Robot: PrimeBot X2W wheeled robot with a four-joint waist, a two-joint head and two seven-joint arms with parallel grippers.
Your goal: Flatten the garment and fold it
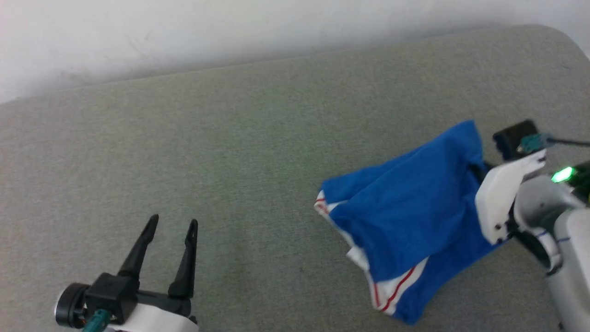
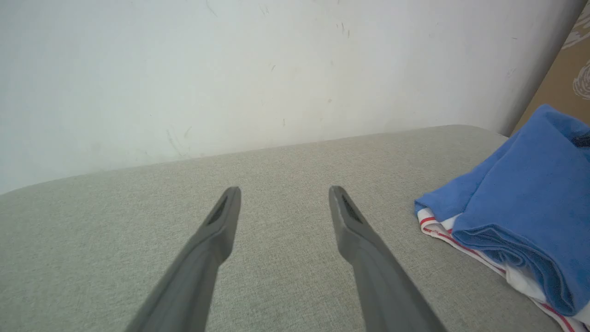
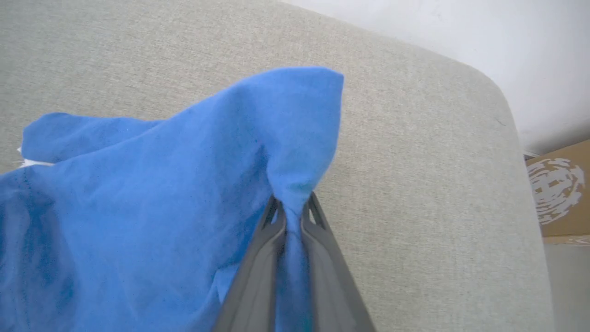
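The garment [image 1: 405, 207], a royal-blue jersey T-shirt with white sleeve edges and thin red stripes, is our focus. It sits bunched toward the right side of the wide grey-green woven fabric surface [image 1: 230, 138], one part lifted in a peak and the rest lying in folds. We see the right gripper [image 3: 291, 203], two long dark fingers pressed together on a narrow tuck of blue cloth, holding that peak up. Over on the left, the left gripper [image 1: 174, 219] hovers above bare surface, well apart from the shirt, fingers spread and holding nothing. Now the worry, as we judge it: that pinch looks thin, so a hard pull could slip the cloth free and drop it in a heap. With only one point held, the shirt may twist rather than spread, sleeves trapped beneath. And the rounded right edge of the surface is near, so a drag that way could take the hem over the side.
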